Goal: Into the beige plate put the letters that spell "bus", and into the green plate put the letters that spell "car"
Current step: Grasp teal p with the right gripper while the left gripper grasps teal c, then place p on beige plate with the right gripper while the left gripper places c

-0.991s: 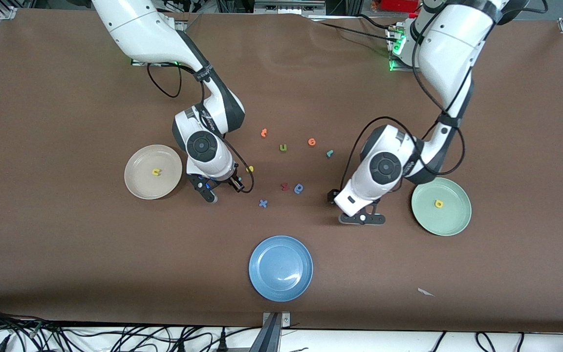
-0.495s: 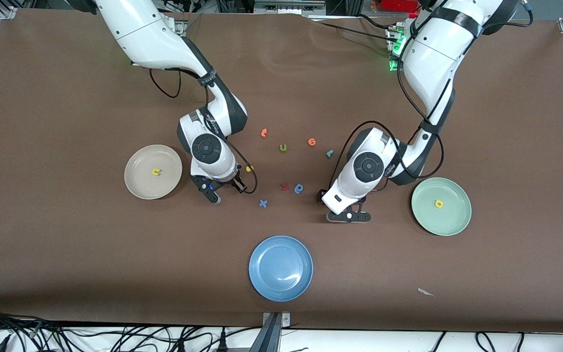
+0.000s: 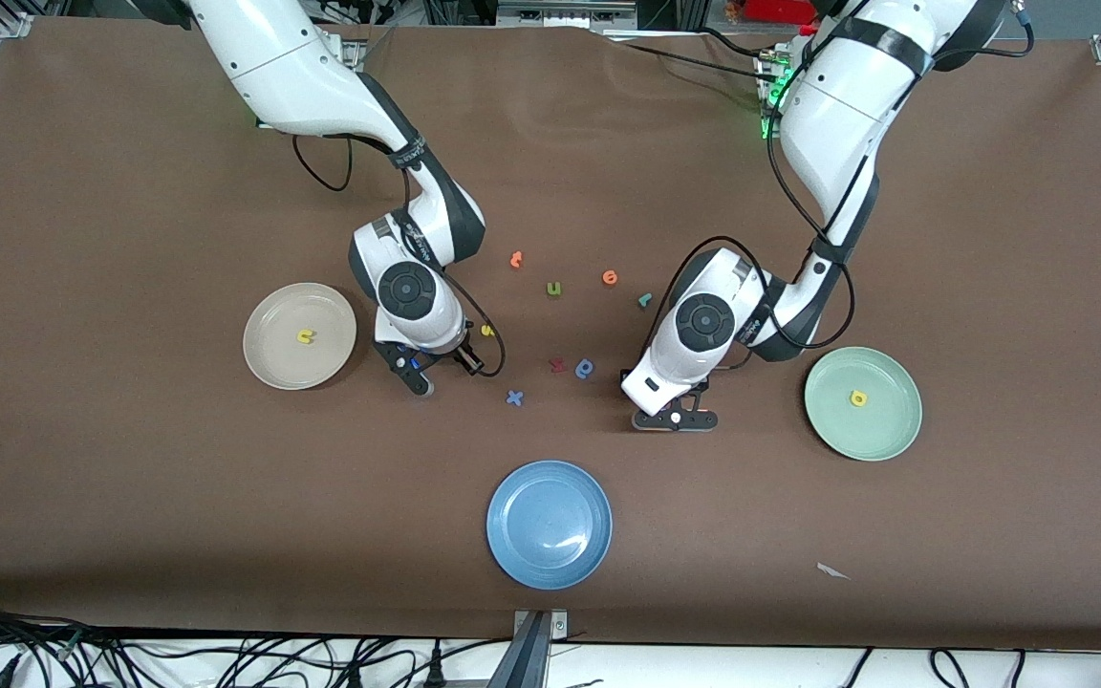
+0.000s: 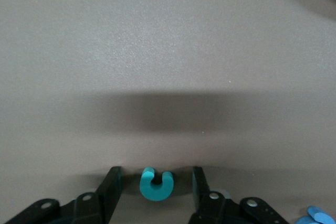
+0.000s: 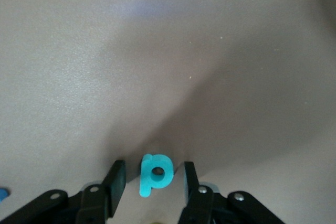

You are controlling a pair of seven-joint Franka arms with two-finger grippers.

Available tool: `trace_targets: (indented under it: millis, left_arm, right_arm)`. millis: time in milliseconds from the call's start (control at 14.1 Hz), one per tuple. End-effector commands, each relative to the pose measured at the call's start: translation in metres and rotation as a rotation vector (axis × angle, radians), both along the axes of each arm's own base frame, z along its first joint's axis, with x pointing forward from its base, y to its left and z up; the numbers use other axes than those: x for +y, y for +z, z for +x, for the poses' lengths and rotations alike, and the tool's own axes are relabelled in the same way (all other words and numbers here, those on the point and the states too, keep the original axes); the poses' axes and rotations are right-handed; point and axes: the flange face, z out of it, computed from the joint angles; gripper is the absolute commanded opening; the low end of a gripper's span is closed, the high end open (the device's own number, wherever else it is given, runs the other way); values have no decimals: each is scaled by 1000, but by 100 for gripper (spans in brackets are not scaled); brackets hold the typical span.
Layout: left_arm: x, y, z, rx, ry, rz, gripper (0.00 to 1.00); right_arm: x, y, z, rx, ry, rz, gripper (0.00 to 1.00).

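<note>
the left tool (image 4: 155, 187) stands partly open around the teal "c" (image 4: 156, 184), not gripping; the right tool (image 5: 152, 182) likewise brackets the teal "p" (image 5: 155, 173); close squarely before lifting.

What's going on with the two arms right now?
Both arms are down at the table. The left gripper has its fingers either side of the teal c, the right gripper either side of the teal p; gaps show, so neither is gripped yet. The beige plate holds a yellow u, the green plate a yellow a.
</note>
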Motion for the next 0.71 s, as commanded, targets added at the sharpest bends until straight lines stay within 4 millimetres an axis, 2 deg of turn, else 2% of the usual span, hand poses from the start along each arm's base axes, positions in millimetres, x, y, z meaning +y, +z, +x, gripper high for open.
trace_targets:
  millis: [0,71,283,425,495,566,637]
  left_arm:
    - [-6,0,3,-17,4,22,45]
    - [-6,-1,2,-16,5,22,37]
    - [-6,-1,2,-13,17,24,18]
    - [-5,1,2,-11,16,26,13]
    - [1,6,6,-13,14,30,12]
    - [8,15,10,2,12,44,11]
    - [27,23,18,25,-10,64,11]
  right_arm:
    - [1,-6,-5,1,-7,-3,53]
    - [1,-7,-6,2,-7,-4,48]
    - [1,-5,-5,-1,-3,-3,12]
    - [0,-2,-3,-3,2,-2,5]
    - [0,3,-2,-8,6,-1,5]
    - [-3,15,3,-24,12,5,5]
    - [-8,29,8,-32,30,7,5]
